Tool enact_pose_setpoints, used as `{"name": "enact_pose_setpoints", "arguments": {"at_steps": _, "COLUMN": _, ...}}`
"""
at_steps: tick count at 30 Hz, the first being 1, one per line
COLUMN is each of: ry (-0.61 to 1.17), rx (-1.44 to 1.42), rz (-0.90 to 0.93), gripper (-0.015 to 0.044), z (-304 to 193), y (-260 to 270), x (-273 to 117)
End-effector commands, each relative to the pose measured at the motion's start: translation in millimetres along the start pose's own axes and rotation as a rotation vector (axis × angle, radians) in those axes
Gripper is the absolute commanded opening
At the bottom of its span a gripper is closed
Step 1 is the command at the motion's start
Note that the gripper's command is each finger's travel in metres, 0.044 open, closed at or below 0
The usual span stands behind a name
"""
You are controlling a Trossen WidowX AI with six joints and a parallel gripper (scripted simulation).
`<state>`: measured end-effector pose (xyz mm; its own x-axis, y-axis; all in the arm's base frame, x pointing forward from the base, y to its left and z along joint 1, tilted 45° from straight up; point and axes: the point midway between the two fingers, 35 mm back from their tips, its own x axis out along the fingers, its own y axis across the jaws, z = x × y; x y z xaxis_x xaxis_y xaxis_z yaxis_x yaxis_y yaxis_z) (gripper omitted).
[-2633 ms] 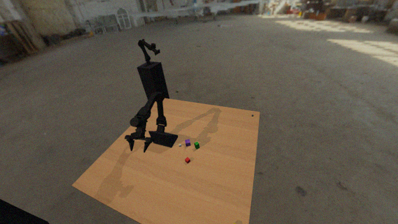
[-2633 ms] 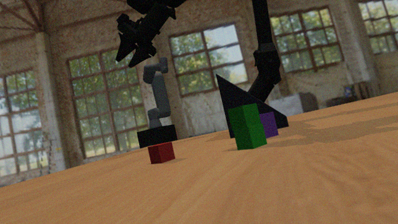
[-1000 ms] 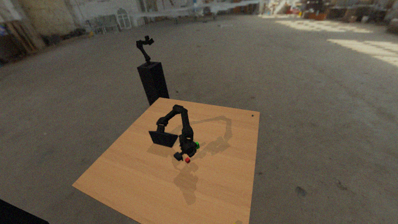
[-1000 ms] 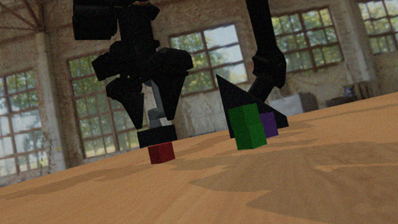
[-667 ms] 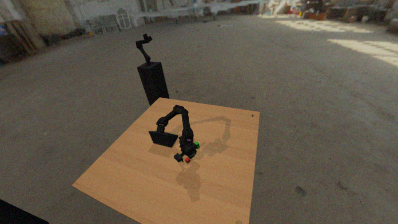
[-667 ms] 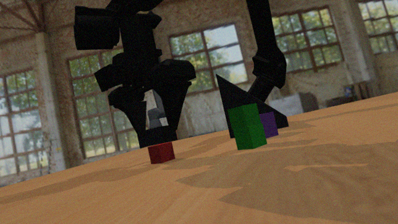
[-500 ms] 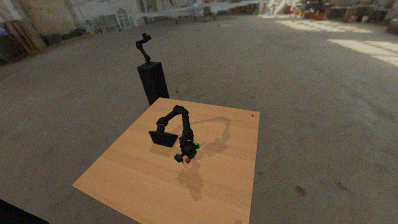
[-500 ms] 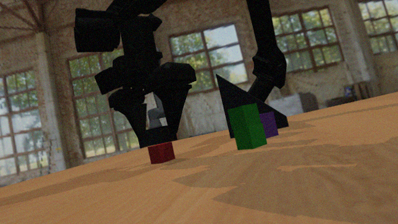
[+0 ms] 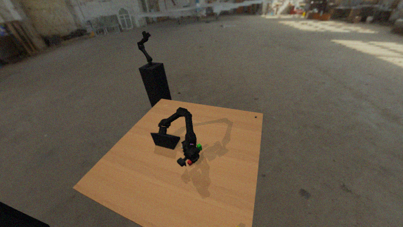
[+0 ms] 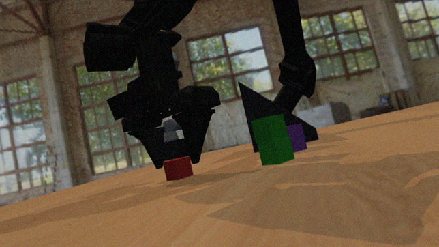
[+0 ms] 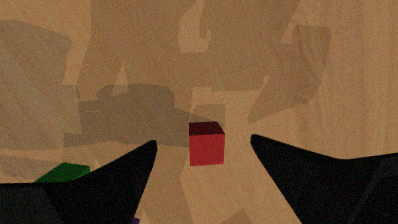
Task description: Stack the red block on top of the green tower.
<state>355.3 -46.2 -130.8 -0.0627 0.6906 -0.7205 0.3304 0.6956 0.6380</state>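
The red block (image 9: 190, 162) (image 10: 178, 170) (image 11: 206, 150) sits on the wooden table, apart from the green tower. My gripper (image 10: 177, 163) (image 11: 205, 141) is open and empty, pointing down. Its fingertips are low, around the top of the red block, one on either side with a gap to each in the wrist view. The green tower (image 9: 199, 147) (image 10: 273, 141) (image 11: 69, 171) stands upright, to the right of the red block in the exterior view; in the wrist view the left finger partly hides it.
A purple block (image 10: 297, 138) (image 11: 136, 221) stands just behind the green tower in the exterior view. A black panel (image 9: 165, 141) (image 10: 249, 108) stands by the arm's base. A black pedestal (image 9: 156, 84) with another arm stands beyond the table's far edge (image 9: 208, 106).
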Motion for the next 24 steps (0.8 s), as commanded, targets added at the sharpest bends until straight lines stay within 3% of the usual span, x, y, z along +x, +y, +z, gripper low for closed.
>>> {"name": "enact_pose_setpoints", "arguments": {"at_steps": 1, "ry": 0.011, "rx": 0.007, "rz": 0.005, "gripper": 0.0440, "z": -2.5, "y": -0.3, "x": 11.9}}
{"name": "enact_pose_setpoints", "arguments": {"at_steps": 20, "ry": 0.011, "rx": 0.007, "rz": 0.005, "gripper": 0.0440, "z": -2.5, "y": -0.3, "x": 11.1}}
{"name": "enact_pose_setpoints", "arguments": {"at_steps": 24, "ry": 0.011, "rx": 0.007, "rz": 0.005, "gripper": 0.0335, "z": -2.5, "y": -0.3, "x": 11.1}}
